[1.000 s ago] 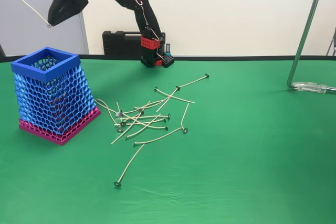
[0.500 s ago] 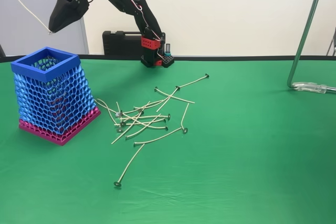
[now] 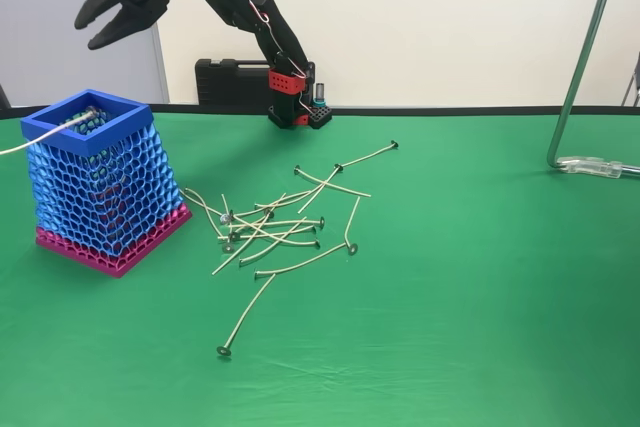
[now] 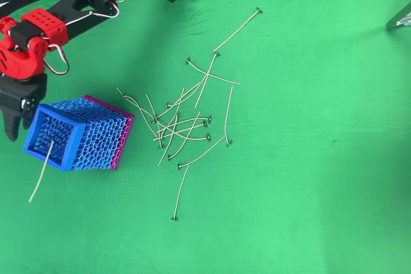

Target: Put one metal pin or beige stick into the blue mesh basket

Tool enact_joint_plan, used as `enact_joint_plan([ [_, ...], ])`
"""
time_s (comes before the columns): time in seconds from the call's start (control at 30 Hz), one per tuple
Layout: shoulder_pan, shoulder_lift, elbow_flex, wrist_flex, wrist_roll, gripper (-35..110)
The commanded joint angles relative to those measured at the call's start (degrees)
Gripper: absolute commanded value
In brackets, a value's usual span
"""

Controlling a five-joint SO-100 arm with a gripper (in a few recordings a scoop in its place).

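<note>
The blue mesh basket [image 3: 100, 182] [image 4: 77, 136] stands at the left of the green table, blue rim on top and magenta base below. One pin [image 3: 40, 137] [image 4: 40, 174] lies tilted across the basket's rim, its head inside the opening and its long end sticking out to the left. My gripper [image 3: 100, 27] [image 4: 18, 123] hangs above the basket's left edge, open, with nothing between its fingers. A loose pile of several more metal pins [image 3: 270, 227] [image 4: 186, 126] lies on the table to the right of the basket.
My arm's base [image 3: 295, 107] sits at the table's back edge beside a black case [image 3: 235, 82]. A bent metal stand [image 3: 580, 67] rises at the right. Green cloth lies bare at the front and right.
My gripper has opened and let go of the pin. The pin has dropped from the fingers onto the basket's rim, head end inside.
</note>
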Motion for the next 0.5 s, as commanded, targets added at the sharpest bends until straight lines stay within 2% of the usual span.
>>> enact_joint_plan([
  [0.0,0.2,0.5,-2.7,-0.9,0.4,24],
  [0.33,-0.4,1.8,-4.4,-0.9,1.9,25],
  [0.37,-0.6,2.4,-3.9,-0.9,2.5,23],
  [0.43,-1.0,4.2,-1.8,-0.9,2.6,8],
  [0.47,-1.1,5.8,0.3,-0.9,3.3,6],
])
